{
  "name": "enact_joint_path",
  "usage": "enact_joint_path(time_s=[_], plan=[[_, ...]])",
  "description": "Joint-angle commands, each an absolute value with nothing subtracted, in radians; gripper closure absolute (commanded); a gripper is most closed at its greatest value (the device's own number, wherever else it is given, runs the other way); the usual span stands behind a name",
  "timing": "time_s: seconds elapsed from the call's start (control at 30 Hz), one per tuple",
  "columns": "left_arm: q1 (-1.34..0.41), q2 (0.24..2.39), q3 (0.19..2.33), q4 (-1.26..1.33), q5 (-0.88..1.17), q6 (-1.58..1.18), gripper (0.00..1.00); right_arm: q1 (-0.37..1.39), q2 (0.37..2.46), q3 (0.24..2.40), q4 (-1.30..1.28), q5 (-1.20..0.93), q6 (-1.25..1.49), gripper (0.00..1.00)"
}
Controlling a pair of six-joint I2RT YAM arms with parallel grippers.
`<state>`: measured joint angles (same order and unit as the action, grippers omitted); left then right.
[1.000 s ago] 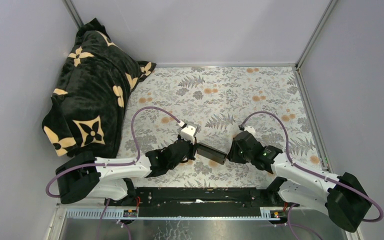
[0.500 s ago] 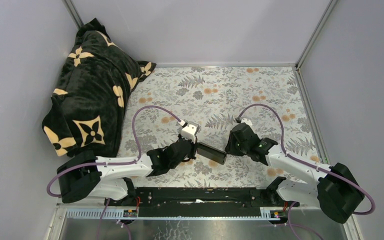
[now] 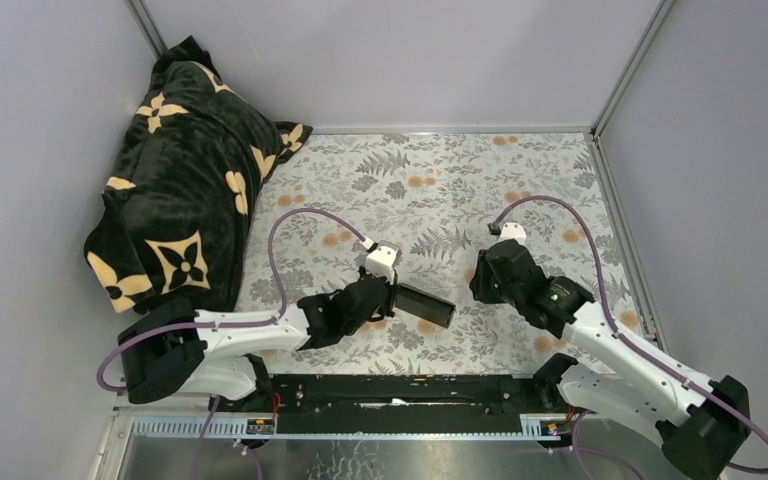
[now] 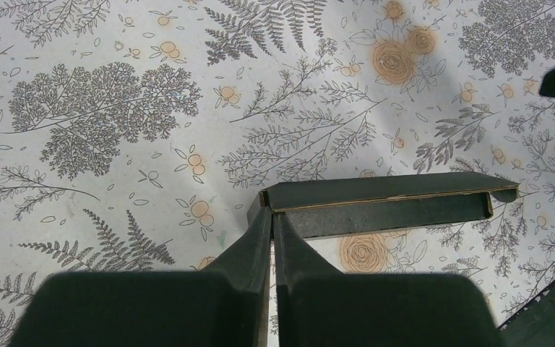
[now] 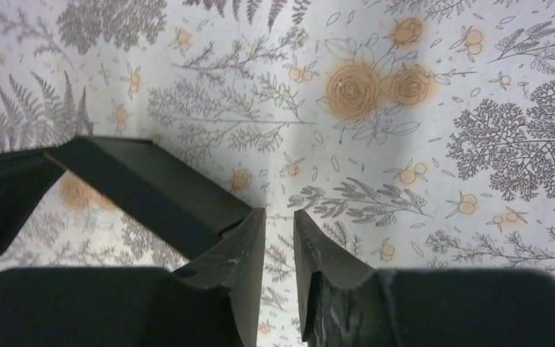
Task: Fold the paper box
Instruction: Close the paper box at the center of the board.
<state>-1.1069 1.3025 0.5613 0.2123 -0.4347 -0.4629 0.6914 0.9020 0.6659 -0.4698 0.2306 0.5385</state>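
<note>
The paper box [image 3: 425,305], mid-fold between our arms above the floral cloth [image 3: 520,190], is pinched endwise by our left gripper [image 4: 271,224]; our narrow, empty right gripper [image 5: 278,231] should next press its free end.

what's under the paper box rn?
Only the floral table cover, with a printed orange rose showing just below the paper box. The left jaws pinch its end. The patch directly beneath is covered, but the box is held above the table.
</note>
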Motion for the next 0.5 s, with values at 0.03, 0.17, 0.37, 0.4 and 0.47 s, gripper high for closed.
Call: enact_joint_path(time_s=[0.03,0.17,0.37,0.4,0.47], plan=[[-1.118,1.330,0.592,0.109,-0.453,-0.489,0.94,0.753,0.843,0.700,-0.536,0.238,0.498,0.72],[-1.119,1.330,0.613,0.062,-0.469,-0.511,0.94,0.816,0.863,0.714,-0.553,0.255,0.505,0.70],[-1.120,1.320,0.627,0.018,-0.480,-0.545,0.94,0.942,0.908,0.725,-0.554,0.334,0.514,0.70],[-1.120,1.320,0.628,0.012,-0.481,-0.548,0.94,0.956,0.905,0.724,-0.552,0.351,0.515,0.70],[-1.120,1.319,0.634,0.002,-0.482,-0.553,0.94,0.975,0.891,0.715,-0.540,0.376,0.516,0.70]])
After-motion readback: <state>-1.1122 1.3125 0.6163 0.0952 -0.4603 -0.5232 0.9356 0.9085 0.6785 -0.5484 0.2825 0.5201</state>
